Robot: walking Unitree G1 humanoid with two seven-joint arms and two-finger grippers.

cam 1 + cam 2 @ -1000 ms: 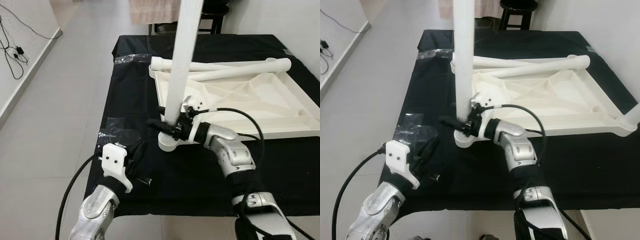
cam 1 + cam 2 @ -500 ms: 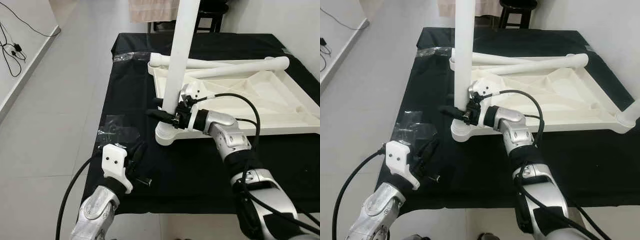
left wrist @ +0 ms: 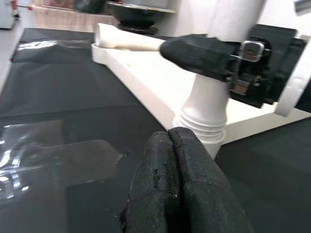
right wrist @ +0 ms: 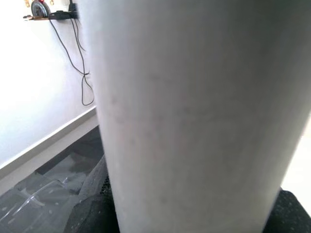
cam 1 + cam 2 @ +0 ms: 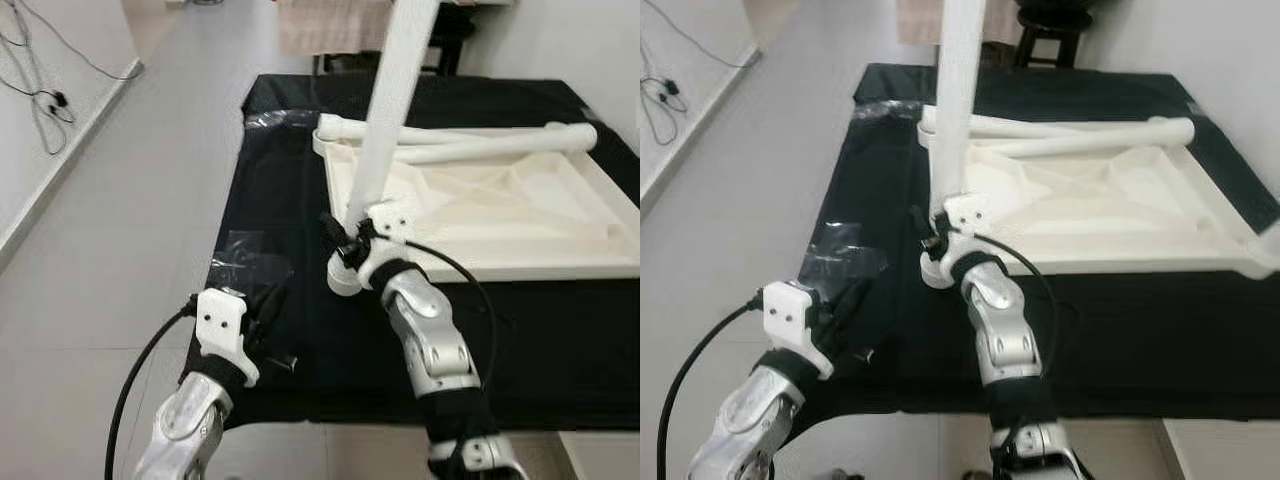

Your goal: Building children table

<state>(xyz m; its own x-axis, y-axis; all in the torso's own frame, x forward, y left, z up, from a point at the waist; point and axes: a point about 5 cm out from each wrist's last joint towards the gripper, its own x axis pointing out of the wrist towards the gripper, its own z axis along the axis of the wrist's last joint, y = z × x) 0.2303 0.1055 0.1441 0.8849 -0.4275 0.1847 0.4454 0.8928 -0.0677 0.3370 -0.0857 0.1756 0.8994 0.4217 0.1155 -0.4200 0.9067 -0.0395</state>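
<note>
The right gripper (image 5: 340,243) has its black fingers (image 3: 194,52) closed around the long white plastic table leg (image 5: 385,125), low on the shaft just above the leg's ribbed base. From the right wrist camera the leg (image 4: 194,116) sits right between the fingers, with their dark tips on each side of it. The leg stands nearly upright, leaning a little away from the robot toward its top, and its base sits in the round corner socket (image 5: 341,281) of the white plastic upturned child's table panel (image 5: 500,215), the corner nearest the fingers. Beyond the fingers, at the panel's far edge, two more white table legs (image 5: 470,146) lie crossed over the panel.

The left gripper (image 3: 176,179) has its fingers pressed together, holding nothing, and hovers low over the black cloth-covered tabletop (image 5: 300,200), near the socket but apart from it. Just to its far left a crumpled clear plastic wrapper (image 5: 247,262) lies on the cloth. A second clear wrapper (image 5: 280,118) lies at the far left corner of the tabletop.
</note>
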